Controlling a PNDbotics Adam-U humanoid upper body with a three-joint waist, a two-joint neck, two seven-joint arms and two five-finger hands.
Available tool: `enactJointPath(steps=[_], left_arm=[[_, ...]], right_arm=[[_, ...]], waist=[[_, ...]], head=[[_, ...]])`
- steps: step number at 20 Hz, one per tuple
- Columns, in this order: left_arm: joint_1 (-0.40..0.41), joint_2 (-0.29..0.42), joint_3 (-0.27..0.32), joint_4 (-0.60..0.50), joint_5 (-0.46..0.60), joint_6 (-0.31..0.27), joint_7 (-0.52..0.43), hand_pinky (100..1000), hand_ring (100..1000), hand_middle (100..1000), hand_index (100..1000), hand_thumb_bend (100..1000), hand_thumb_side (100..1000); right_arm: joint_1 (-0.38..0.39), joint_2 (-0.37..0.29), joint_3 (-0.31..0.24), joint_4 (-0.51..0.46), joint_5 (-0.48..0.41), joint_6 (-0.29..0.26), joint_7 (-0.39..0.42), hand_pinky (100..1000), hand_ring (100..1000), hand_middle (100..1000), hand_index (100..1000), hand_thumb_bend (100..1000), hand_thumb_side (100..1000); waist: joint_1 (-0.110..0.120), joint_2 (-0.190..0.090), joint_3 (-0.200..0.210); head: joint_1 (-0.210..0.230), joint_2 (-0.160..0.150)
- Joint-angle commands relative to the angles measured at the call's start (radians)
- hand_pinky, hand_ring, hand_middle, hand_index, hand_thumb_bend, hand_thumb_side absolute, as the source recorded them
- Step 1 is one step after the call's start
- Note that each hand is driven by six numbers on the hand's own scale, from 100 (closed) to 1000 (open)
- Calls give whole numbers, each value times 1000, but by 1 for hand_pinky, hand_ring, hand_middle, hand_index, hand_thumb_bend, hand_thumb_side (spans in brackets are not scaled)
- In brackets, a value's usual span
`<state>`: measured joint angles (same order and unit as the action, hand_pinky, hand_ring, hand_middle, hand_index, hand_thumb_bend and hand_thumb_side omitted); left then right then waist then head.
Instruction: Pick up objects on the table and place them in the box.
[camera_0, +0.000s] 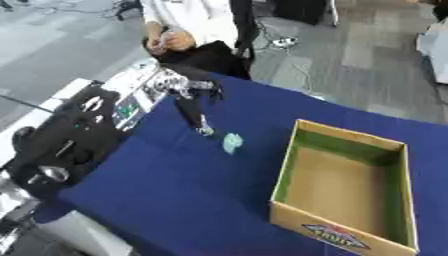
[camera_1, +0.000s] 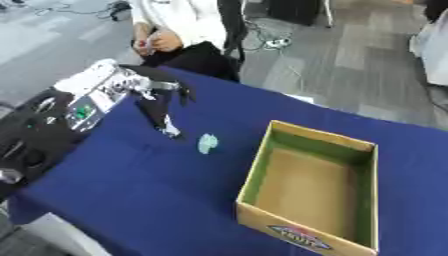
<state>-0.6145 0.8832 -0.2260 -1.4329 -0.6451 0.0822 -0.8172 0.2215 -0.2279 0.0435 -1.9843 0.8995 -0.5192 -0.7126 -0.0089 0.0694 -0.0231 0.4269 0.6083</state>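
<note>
Teal object (camera_0: 232, 142) lies on the blue tabletop (camera_0: 192, 200), left of the empty cardboard box (camera_0: 302, 212). My left hand (camera_0: 188, 107) points straight-fingered near it, holding nothing; I must grasp it next.

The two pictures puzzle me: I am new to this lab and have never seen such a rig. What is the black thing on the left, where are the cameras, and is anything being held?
Both pictures come from the two eyes of one camera in a humanoid robot's head, looking down at its work, so they show nearly the same scene. The black and silver limb entering from the left is the robot's left arm; its left hand reaches down over the blue tablecloth, fingers pointing at the cloth, holding nothing. Just beside its fingertips lies a small pale green object, too small to identify. To the right stands an open, empty cardboard box with green inner walls. The right hand is out of sight.
</note>
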Motion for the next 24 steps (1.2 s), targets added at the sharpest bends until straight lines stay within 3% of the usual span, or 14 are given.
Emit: enactJointPath(steps=[1, 7, 24], left_arm=[[-40, 32, -10, 44, -2, -27, -13, 306, 476, 733, 913, 1000, 392], [-93, 3, -37, 159, 34, -66, -7, 273, 447, 702, 891, 1000, 453], [-168, -61, -81, 321, 30, -69, -62, 296, 443, 704, 893, 1000, 529]], right_arm=[[0, -20, 0, -16, -5, -191, -194, 221, 293, 330, 516, 319, 1000], [0, -22, 1, -16, -8, -192, -194, 220, 293, 330, 515, 319, 1000], [-9, -32, -2, -16, -25, -198, -194, 222, 293, 330, 515, 313, 1000]], waist=[[5, -12, -3], [5, -13, -6], [7, -11, -17]], head=[[0, 8], [1, 11], [0, 13]])
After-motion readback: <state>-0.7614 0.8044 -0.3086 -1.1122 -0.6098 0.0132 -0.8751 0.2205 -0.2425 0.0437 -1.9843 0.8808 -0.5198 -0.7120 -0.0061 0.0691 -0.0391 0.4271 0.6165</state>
